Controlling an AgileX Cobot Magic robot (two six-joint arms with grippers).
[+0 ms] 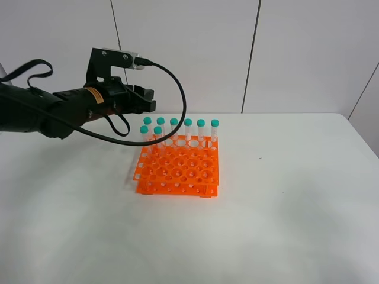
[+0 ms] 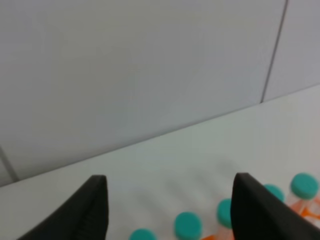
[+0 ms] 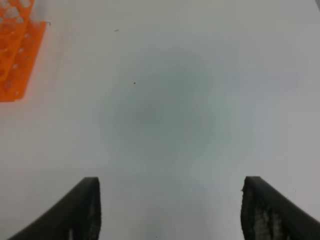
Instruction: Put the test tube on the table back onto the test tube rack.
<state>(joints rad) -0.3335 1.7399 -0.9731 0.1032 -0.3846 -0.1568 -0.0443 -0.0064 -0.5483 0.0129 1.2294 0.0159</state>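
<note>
The orange test tube rack (image 1: 177,170) stands on the white table (image 1: 284,213), left of centre. Several test tubes with teal caps (image 1: 188,123) stand upright along its back and left side. No test tube lies on the table in any view. My left gripper (image 1: 148,97) hovers above and just behind the rack's back-left corner. It is open and empty (image 2: 171,176), with teal caps (image 2: 187,224) below its fingers. My right gripper (image 3: 170,180) is out of the exterior high view. It stands open and empty over bare table, with a rack corner (image 3: 15,50) off to one side.
A white panelled wall (image 1: 189,53) rises behind the table's far edge. The left arm's black cable (image 1: 177,89) loops over the rack's back rows. Bare tabletop (image 3: 165,100) spreads to the right of and in front of the rack.
</note>
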